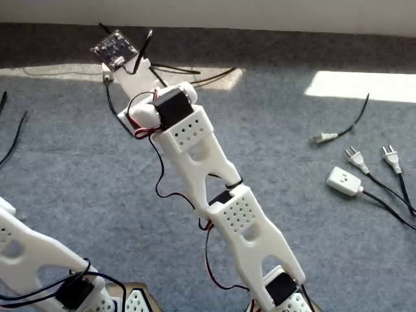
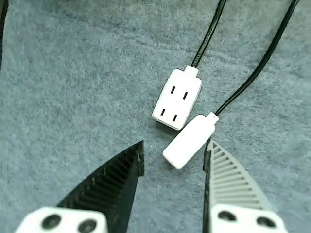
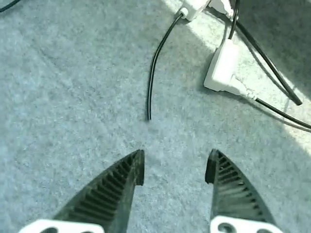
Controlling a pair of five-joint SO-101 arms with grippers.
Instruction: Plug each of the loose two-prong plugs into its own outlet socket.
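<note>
Left gripper: jaws part open, nothing held, poised over grey carpet. A double socket block is seen just ahead of it. A second white block on a black cable lies just beside that, close to the pale finger.

Right gripper: jaws also part open and empty. A short lead and a single socket are seen well ahead of it.

From above, two plugs are seen unplugged, lying next to a different socket at the right.
</note>
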